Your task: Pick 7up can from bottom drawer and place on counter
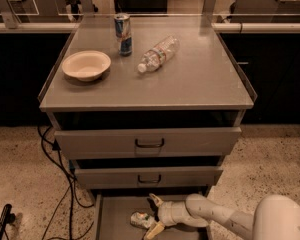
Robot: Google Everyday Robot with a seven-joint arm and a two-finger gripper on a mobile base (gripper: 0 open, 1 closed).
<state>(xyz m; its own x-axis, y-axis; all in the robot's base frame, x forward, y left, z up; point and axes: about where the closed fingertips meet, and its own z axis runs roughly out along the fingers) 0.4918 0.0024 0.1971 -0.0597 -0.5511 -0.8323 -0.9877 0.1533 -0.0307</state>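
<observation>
A: Gripper [153, 215], where is it working?

B: Reaching low into the bottom drawer [114, 223], fingers spread apart, one lying above and one below the 7up can [139, 219]. The can is lying on its side on the drawer floor, right at the fingertips. Contact: cannot tell.

A: Why the wide spread?

B: Probably lining up to straddle the dented sides before closing. The arm [215, 216] is coming in from the right, beneath the two drawer fronts [150, 143].

A: And the counter [200, 86]?

B: The bowl [86, 65], slim can [122, 34] and toppled bottle [157, 54] are crowding the back left, so the near right is looking the safest landing spot.
</observation>
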